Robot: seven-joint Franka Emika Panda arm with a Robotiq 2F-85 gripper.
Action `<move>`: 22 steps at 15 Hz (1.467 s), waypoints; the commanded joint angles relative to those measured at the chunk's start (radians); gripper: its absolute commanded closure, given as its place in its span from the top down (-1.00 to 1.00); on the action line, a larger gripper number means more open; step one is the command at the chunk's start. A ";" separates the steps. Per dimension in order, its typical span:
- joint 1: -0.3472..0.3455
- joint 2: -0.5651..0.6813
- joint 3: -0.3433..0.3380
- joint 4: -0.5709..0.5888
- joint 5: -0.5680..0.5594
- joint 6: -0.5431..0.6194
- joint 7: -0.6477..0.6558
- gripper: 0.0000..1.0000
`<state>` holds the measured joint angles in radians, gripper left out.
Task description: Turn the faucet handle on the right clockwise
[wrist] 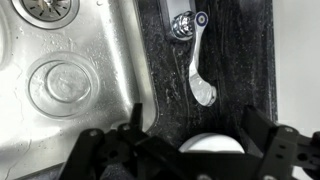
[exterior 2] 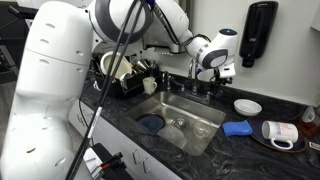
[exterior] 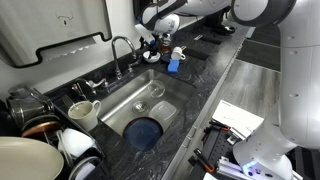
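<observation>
The faucet handle (wrist: pixel 196 72) is a shiny chrome lever on a round base at the dark counter's edge beside the steel sink (wrist: pixel 70 60). In the wrist view its lever tip points toward my fingers. My gripper (wrist: pixel 192 125) is open and empty, just above the handle, one finger on each side of the lever tip without touching it. In both exterior views the gripper (exterior: pixel 155 47) (exterior 2: pixel 216 75) hangs over the back of the sink next to the arched spout (exterior: pixel 124 46), and it is near the handle.
A white round object (wrist: pixel 210 146) lies under my fingers. A blue item (exterior: pixel 174 66) with a white cup sits past the white round object. A blue plate (exterior: pixel 143 131) lies in the basin. A mug (exterior: pixel 85 112) and stacked dishes (exterior: pixel 40 150) stand nearby.
</observation>
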<state>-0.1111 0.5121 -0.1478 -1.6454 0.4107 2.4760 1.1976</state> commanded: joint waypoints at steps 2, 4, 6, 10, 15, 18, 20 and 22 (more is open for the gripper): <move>-0.041 0.065 0.023 0.086 0.020 -0.103 0.019 1.00; -0.050 0.079 0.027 0.109 0.020 -0.152 0.017 1.00; -0.058 0.089 0.031 0.128 0.022 -0.205 0.013 1.00; -0.062 0.105 0.034 0.152 0.030 -0.222 0.019 1.00; -0.043 0.131 0.034 0.193 0.014 -0.208 0.046 1.00; -0.035 0.163 0.032 0.228 -0.008 -0.256 0.078 1.00; -0.022 0.187 0.022 0.245 -0.031 -0.241 0.097 1.00; -0.013 0.203 0.012 0.262 -0.061 -0.256 0.132 1.00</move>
<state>-0.1351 0.6631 -0.1190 -1.4394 0.3899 2.2597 1.2794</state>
